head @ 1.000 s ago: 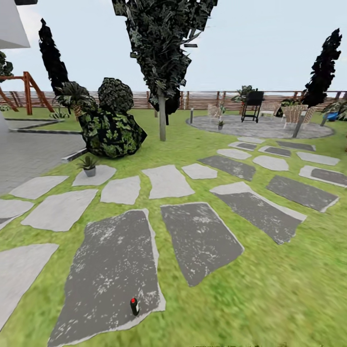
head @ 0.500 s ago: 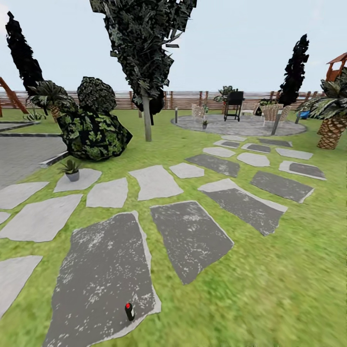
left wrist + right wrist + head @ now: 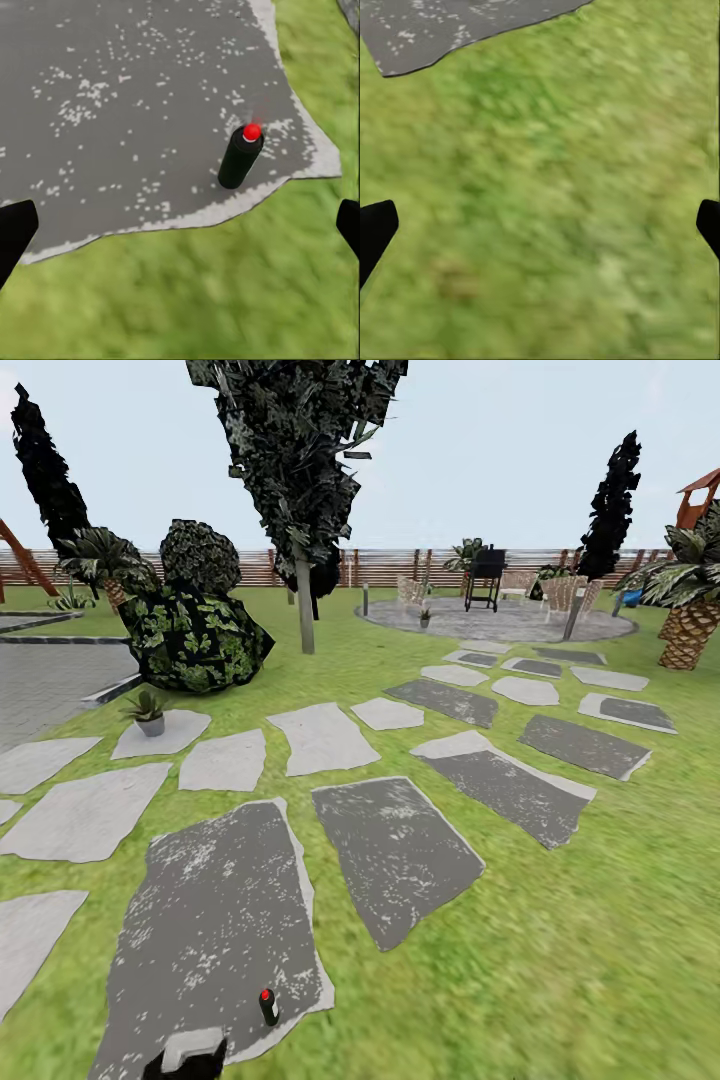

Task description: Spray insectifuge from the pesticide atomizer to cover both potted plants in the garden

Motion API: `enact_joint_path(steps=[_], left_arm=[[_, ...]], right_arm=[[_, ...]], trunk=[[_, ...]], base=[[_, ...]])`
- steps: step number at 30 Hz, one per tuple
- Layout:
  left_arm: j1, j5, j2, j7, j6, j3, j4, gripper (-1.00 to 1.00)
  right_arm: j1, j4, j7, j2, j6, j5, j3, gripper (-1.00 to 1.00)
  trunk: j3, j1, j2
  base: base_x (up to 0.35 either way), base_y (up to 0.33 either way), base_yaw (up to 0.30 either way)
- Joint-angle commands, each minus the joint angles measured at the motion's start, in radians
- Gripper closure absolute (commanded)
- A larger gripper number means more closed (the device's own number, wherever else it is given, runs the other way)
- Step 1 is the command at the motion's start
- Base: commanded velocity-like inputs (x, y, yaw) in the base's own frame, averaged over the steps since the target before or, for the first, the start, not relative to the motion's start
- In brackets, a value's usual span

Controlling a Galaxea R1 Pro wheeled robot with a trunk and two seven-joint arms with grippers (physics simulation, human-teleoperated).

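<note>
On the garden's lawn (image 3: 560, 960), the pesticide atomizer (image 3: 268, 1006) stands upright at a dark stepping stone's (image 3: 220, 930) near corner. The left gripper (image 3: 180, 225) hangs above it, spread wide, empty — fingertips cut off at the frame edges. The right gripper (image 3: 540, 225) likewise gapes over grass. One potted plant (image 3: 148, 712) sits farther off — another (image 3: 425, 618) is barely discernible.

Matt, speckled rough stone slab (image 3: 112, 112) — smooth, perhaps plastic pesticide atomizer (image 3: 240, 157) with glossy red top.

Green lawn (image 3: 600, 920) w/ grey stepping stones (image 3: 395, 855), round patio (image 3: 500, 622), slatted fence (image 3: 390, 565), pale sky.
</note>
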Motion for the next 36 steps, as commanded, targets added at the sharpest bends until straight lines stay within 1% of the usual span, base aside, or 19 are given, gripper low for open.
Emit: enact_joint_path(steps=[1,4,7,10,12,16,17,21,27,32,36], left_arm=[[-0.018,-0.006,-0.001,-0.009,0.006,0.007,0.002,-1.0],[-0.097,-0.017,-0.003,-0.008,0.095,0.002,0.0,-1.0],[-0.137,-0.018,-0.003,-0.009,0.148,0.0,-0.001,-1.0],[-0.156,-0.019,-0.009,-0.01,0.165,0.0,-0.002,-1.0],[-0.159,-0.019,-0.014,-0.01,0.168,-0.007,-0.001,-1.0],[-0.158,-0.024,-0.02,-0.007,0.166,-0.053,0.006,-1.0],[-0.157,-0.024,-0.021,-0.007,0.166,-0.057,0.007,-1.0],[-0.155,-0.024,-0.021,-0.007,0.165,-0.063,0.003,-1.0],[-0.153,-0.025,-0.019,-0.016,0.165,-0.073,0.001,-1.0],[-0.153,-0.024,-0.019,-0.019,0.165,-0.073,0.001,-1.0],[-0.153,-0.024,-0.02,-0.02,0.165,-0.07,0.0,-1.0]], right_arm=[[0.0,-0.02,-0.001,0.0,-0.002,0.0,-0.001,-1.0],[-0.001,-0.129,-0.003,-0.003,0.004,0.0,-0.003,-1.0],[-0.001,-0.198,-0.016,-0.004,0.008,0.0,-0.004,-1.0],[-0.001,-0.235,-0.043,-0.005,0.009,0.001,-0.004,-1.0],[-0.001,-0.243,-0.053,-0.005,0.008,0.001,-0.004,-1.0],[-0.001,-0.246,-0.061,-0.002,0.007,0.002,-0.001,-1.0],[-0.001,-0.246,-0.061,-0.001,0.007,0.003,0.0,-1.0],[-0.001,-0.246,-0.061,-0.001,0.008,0.003,0.001,-1.0],[-0.001,-0.242,-0.061,-0.001,0.008,0.002,0.002,-1.0],[-0.001,-0.241,-0.061,0.001,0.008,0.003,0.002,-1.0],[-0.001,-0.24,-0.061,0.001,0.007,0.003,0.002,-1.0]], trunk=[[-0.001,0.0,0.0],[-0.001,0.0,0.0],[-0.001,0.0,0.0],[-0.001,0.0,0.0],[-0.001,0.0,0.0],[-0.001,0.0,0.0],[-0.001,0.0,0.0],[-0.001,0.0,0.0],[-0.001,0.0,0.0],[-0.001,0.0,0.0],[-0.014,0.015,-0.028]], base=[[0.0,0.0,0.0],[0.0,0.0,0.0],[0.0,0.0,0.0],[0.0,0.0,0.0],[0.0,0.0,0.0],[0.059,0.0,0.0],[0.241,0.0,0.0],[0.175,0.0,0.0],[0.022,0.0,-0.007],[0.002,0.0,-0.156],[0.0,0.0,-0.044]])
